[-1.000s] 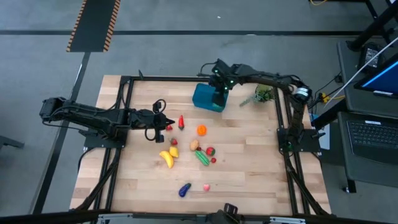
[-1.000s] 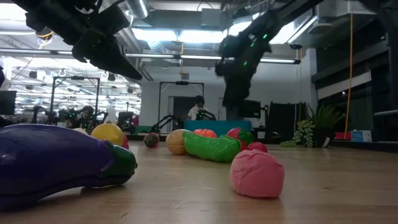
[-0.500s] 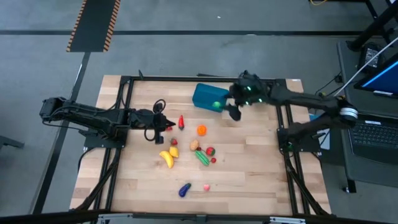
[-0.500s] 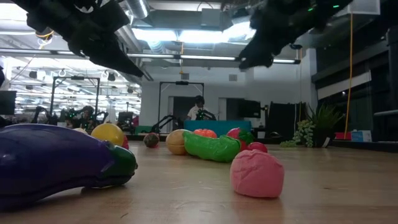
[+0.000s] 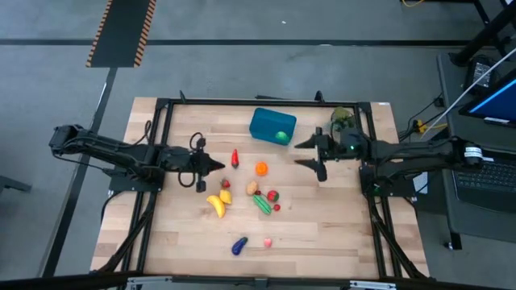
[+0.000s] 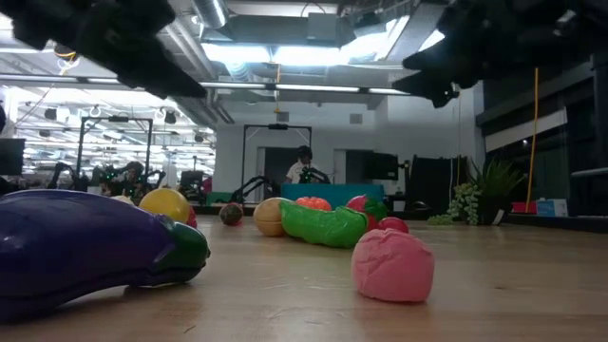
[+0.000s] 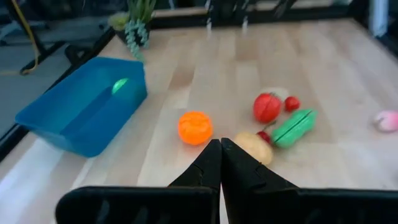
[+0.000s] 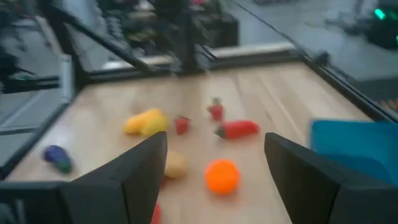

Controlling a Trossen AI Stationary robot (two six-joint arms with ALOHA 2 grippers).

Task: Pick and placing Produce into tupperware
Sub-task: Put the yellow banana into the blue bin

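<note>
nearby, plant sprig (image 5: 343,118) beside teal tub (image 5: 272,126).

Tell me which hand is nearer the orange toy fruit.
Left. The shut left hand sits a little to the orange toy fruit's left, past the red pepper; the open right hand hovers slightly farther to its right.

Bright, even light from overhead washes my tabletop (image 5: 322,217); from above, shadows under the toys are short and soft. At table height the ceiling strip lights (image 6: 285,52) glare white, and my arms hang against them as near-black silhouettes. The purple eggplant (image 6: 90,242) close to that lens is soft, out of focus. My right wrist picture is smeared throughout, the orange (image 8: 222,176) just a fuzzy blob. My left wrist picture is clearer, though the blue tub (image 7: 84,112) blurs slightly toward its edges.
</note>
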